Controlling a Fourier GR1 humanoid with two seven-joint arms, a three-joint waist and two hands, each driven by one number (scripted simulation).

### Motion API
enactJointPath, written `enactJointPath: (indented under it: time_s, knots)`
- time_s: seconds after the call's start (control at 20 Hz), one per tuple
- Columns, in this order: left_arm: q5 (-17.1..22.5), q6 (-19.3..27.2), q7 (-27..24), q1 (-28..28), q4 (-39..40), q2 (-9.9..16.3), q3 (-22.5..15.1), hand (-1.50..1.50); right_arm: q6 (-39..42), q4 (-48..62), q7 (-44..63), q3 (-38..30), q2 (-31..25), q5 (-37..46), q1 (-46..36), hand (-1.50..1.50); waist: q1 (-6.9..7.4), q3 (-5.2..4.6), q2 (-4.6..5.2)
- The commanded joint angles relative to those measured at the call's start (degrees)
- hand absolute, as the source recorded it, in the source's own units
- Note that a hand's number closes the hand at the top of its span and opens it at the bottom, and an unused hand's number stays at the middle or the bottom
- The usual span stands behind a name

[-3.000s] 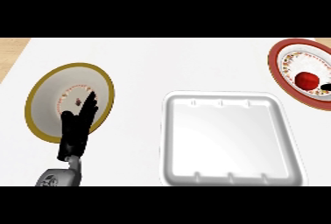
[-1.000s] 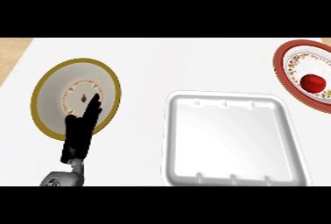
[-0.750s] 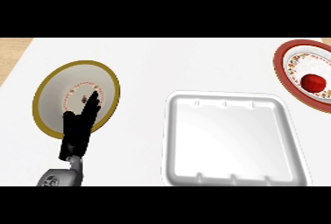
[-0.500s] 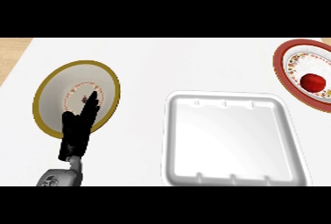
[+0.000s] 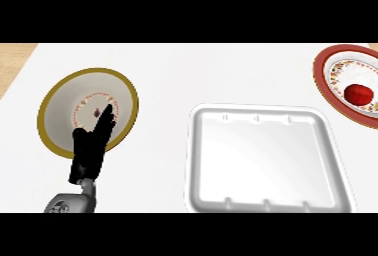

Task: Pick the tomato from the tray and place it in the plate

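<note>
Item, my left hand (image 5: 90,150): black, fingers straight and empty, lying over the lower rim of the gold-rimmed plate (image 5: 55,97) at the counter's left, much as half a second ago, fingertips still toward the plate's centre. Item, tomato (image 5: 359,93): unmoved, resting in the red-rimmed plate (image 5: 325,70) at the far right edge, well apart from my hand. Item, white tray (image 5: 264,157): between the two plates, holding nothing; my right hand does not show.
</note>
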Motion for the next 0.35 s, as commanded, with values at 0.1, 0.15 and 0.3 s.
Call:
enactJointPath:
  time_s: [0.1, 0.15, 0.3]
  knots:
    - [0.3, -0.6, 0.5, -0.1, 0.3, 0.7, 0.5, 0.00, -2.3, 0.0, 1.0, -1.0, -0.8, -0.7, 1.0, -1.50, -0.05, -0.04, -0.15]
    - [0.9, -1.4, 0.1, -0.1, -0.7, 1.8, 1.2, 0.00, -0.7, 0.4, 1.7, -0.5, -1.5, -0.2, 1.0, -1.50, 0.66, 0.04, 0.00]
    - [-0.2, 0.0, 1.0, -1.0, -0.2, 0.5, 0.3, 0.00, -3.5, -0.1, -0.1, -0.5, -0.2, 0.0, 2.6, -1.50, 0.13, 0.13, 0.14]
